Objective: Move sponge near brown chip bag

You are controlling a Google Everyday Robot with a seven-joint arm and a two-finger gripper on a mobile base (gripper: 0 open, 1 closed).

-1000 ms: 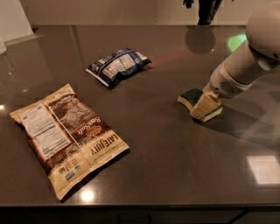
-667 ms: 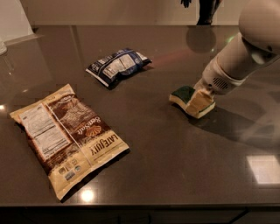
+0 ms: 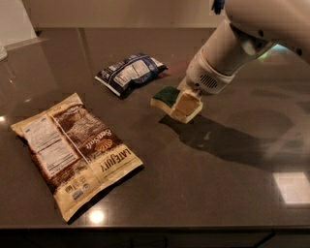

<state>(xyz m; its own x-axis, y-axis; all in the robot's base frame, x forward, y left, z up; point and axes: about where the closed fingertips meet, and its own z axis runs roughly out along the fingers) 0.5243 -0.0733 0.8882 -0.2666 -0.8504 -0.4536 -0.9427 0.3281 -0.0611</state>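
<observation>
Sponge (image 3: 166, 95): one only, dark green on top and pale yellow beneath, just above the middle of the scene toward 12 o'clock. Its right end is pinched between the cream fingers of the single gripper (image 3: 186, 105). It looks raised slightly off the surface, with a dark shadow under it and to its right. The white arm (image 3: 227, 48) reaches down to it from 1 o'clock.

There are two bags. One brown chip bag (image 3: 77, 150), the largest item, lies flat at 8 o'clock from the sponge and well apart from it, its white nutrition label toward the left edge. One smaller dark blue and white bag (image 3: 130, 72) lies at 10 o'clock from the sponge, near it but not touching.

Everything sits over a dark, glossy tabletop (image 3: 232, 193) that shows bright reflections at 4 o'clock and near the front edge. A pale wall (image 3: 121, 12) runs behind the table at 12 o'clock.
</observation>
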